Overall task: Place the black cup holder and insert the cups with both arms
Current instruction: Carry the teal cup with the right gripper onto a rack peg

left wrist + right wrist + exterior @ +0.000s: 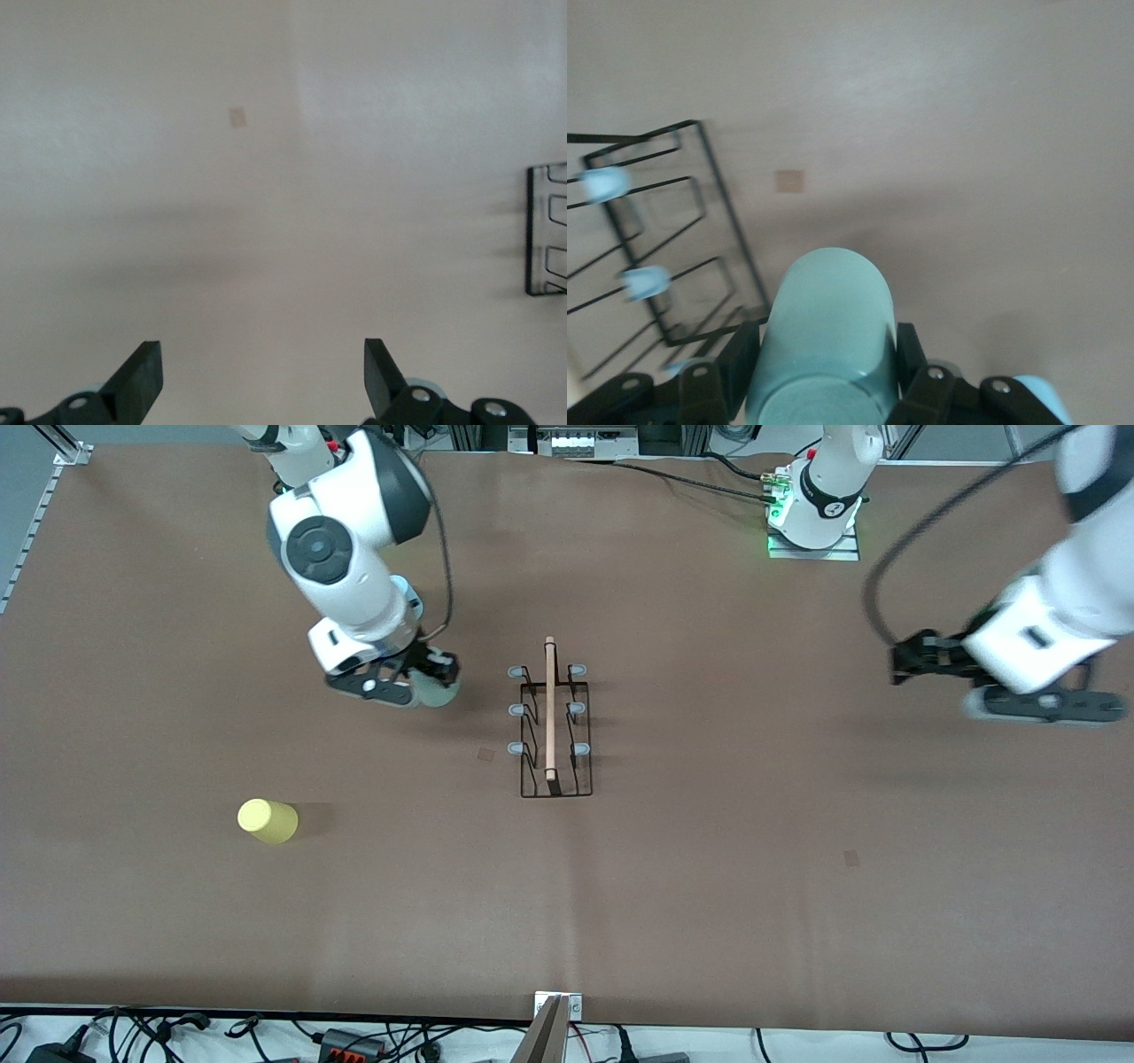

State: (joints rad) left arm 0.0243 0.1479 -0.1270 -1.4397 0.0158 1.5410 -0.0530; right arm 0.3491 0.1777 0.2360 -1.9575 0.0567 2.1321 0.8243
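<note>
The black cup holder [551, 726] stands mid-table, its wooden rod on top and pale tipped pegs along both sides; part of it shows in the right wrist view [656, 257], and one edge in the left wrist view [545, 230]. My right gripper [425, 682] is shut on a pale green cup [438, 691], just beside the holder toward the right arm's end. The cup [824, 345] sits between both fingers [735, 363]. A yellow cup [267, 820] stands alone, nearer the front camera. My left gripper [905, 661] hangs open and empty [263, 381] over bare table toward the left arm's end.
The brown table cover carries two small darker patches [485, 754] [851, 857]. A metal bracket [554, 1019] sticks up at the table's front edge, with cables below it. The arm bases [815, 514] stand along the back edge.
</note>
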